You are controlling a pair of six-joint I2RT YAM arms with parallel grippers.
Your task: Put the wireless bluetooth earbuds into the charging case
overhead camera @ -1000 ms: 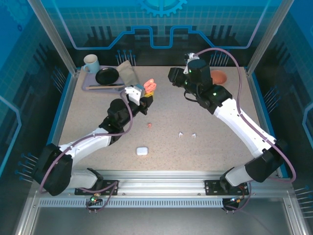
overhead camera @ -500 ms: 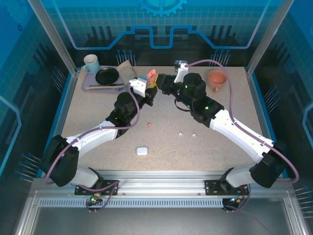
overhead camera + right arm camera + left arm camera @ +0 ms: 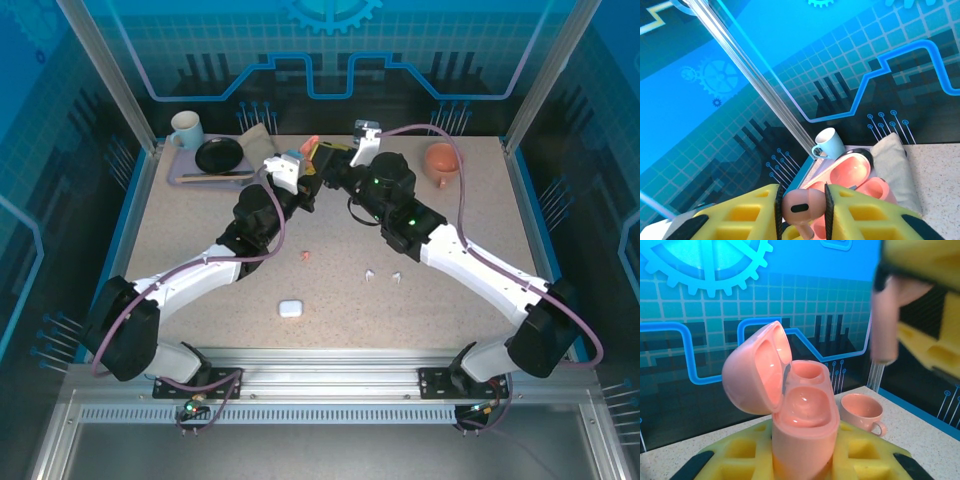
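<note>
left wrist view: left gripper (image 3: 802,466) clamped on the open pink case (image 3: 802,412). right wrist view: right gripper (image 3: 802,216) pinching a pink earbud (image 3: 800,203) beside it. from above, a second pink earbud (image 3: 306,256), two white earbuds (image 3: 371,274) and a white case (image 3: 290,309) lie on the table (image 3: 400,322).

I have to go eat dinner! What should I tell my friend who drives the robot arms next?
Left gripper: shut on the open pink case, held upright; both wells look empty.
Right gripper: shut on a pink earbud, raised near the case, apart from it.
On the table: second pink earbud, left white earbud, right white earbud, white case.
Done: no earbud seated.
Left: all four.
</note>
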